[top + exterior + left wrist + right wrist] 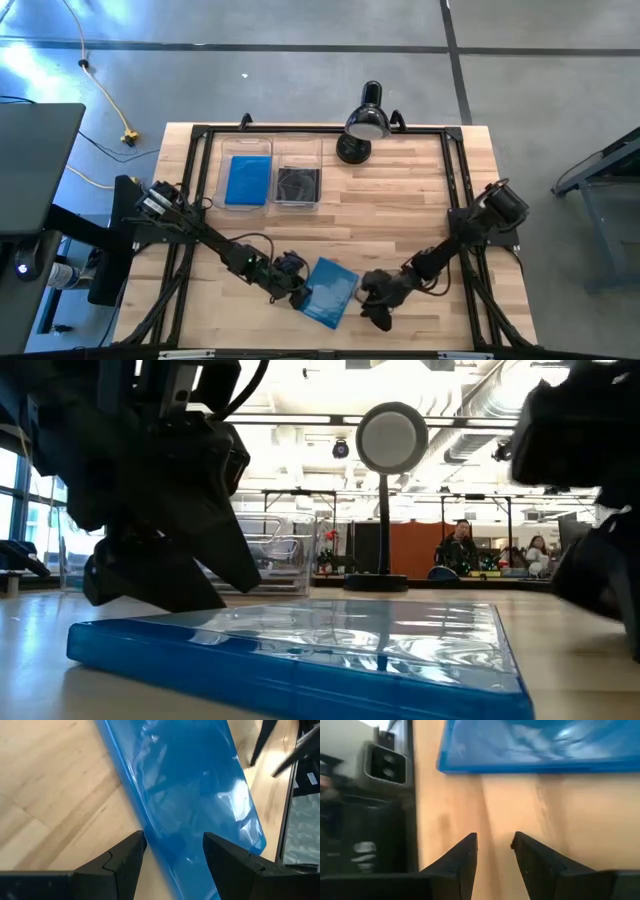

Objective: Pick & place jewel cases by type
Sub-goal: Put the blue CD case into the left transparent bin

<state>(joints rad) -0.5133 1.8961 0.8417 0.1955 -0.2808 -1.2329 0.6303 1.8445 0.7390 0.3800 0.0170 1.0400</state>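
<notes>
High view: even, fairly bright light w/ a cool blue wash at the upper left floor; soft shadows under both arms on the desk [400,200]. Lamp [366,122] head looks bright. Low view: strong backlight from ceiling lights & windows, arms near-silhouette, background soft. Glare streaks on the blue jewel case [330,645], also in left wrist view. Right wrist view is blurred, esp. the case edge & the left side
</notes>
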